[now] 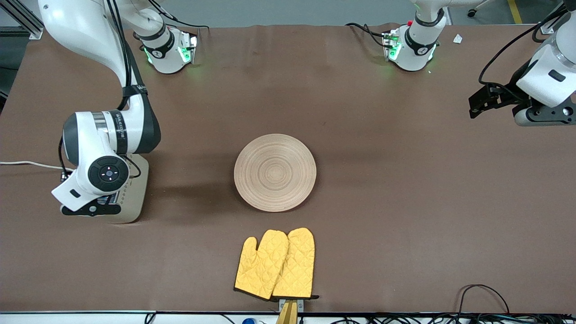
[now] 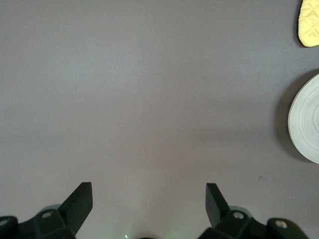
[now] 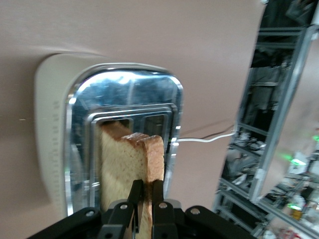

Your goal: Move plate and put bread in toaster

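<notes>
Mitts (image 1: 275, 264) near table (image 1: 405, 225) edge, plate (image 1: 275, 172) apart.

Brown table covering (image 1: 360, 112), evenly lit, fills frame. Grey floor strip at top edge (image 1: 279, 11). Metal framing (image 1: 20, 20) upper left corner.

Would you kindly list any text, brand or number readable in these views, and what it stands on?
Right arm, black band: white lettering, too blurred to read.
Toaster side: small marks, unreadable.
Plate, mitts, bread: no text.
</notes>
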### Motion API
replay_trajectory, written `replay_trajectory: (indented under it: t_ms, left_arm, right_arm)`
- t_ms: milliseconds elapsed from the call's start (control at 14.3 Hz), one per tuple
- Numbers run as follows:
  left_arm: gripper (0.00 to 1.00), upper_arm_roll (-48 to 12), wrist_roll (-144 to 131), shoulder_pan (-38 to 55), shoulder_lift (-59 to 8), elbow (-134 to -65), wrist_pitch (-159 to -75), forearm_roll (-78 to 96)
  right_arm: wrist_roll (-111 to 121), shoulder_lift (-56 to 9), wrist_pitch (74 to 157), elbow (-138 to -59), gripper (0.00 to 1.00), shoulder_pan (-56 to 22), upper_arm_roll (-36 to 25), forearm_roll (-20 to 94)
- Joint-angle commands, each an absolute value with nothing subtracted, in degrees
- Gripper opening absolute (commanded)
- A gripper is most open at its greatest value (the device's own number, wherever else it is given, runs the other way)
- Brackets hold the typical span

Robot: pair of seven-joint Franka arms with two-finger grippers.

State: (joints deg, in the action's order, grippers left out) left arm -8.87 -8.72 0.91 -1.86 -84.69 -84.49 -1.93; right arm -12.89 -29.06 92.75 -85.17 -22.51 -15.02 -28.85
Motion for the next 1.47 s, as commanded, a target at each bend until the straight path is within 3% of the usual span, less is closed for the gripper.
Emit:
replay_trajectory:
  t_ms: [0, 140, 350, 770, 1190, 1400]
  left_arm:
    - [1.0, -8.4, -7.8, 0.7, -1.7, -84.1, -84.5, -2.0]
    - [1.0, -8.3, -7.7, 0.7, -1.5, -84.1, -84.5, -2.5]
    - [1.0, -8.3, -7.7, 0.7, -1.6, -84.1, -84.5, -2.5]
    - [1.0, -8.3, -7.7, 0.5, -1.8, -84.1, -85.2, -1.8]
    - [1.0, -8.3, -7.6, 0.6, -2.4, -84.2, -86.0, -1.8]
    - [1.0, -8.3, -7.2, 0.7, -2.0, -84.4, -85.6, -1.8]
  right_arm:
    - [-13.6, -28.6, 93.3, -85.3, 0.43, -20.6, -14.9, -23.6]
    - [-13.5, -28.1, 93.4, -84.9, 0.78, -19.4, -14.9, -19.2]
    - [-13.2, -24.7, 93.4, -84.9, 0.99, -17.6, -14.9, -12.6]
    - [-8.4, -11.6, 92.3, -88.4, 1.0, -13.8, -14.9, -1.5]
    - [-6.7, 1.6, 92.7, -96.5, 1.0, -13.4, -14.9, -0.7]
    - [-6.4, 4.2, 92.1, -96.8, 1.0, -14.2, -14.9, -0.7]
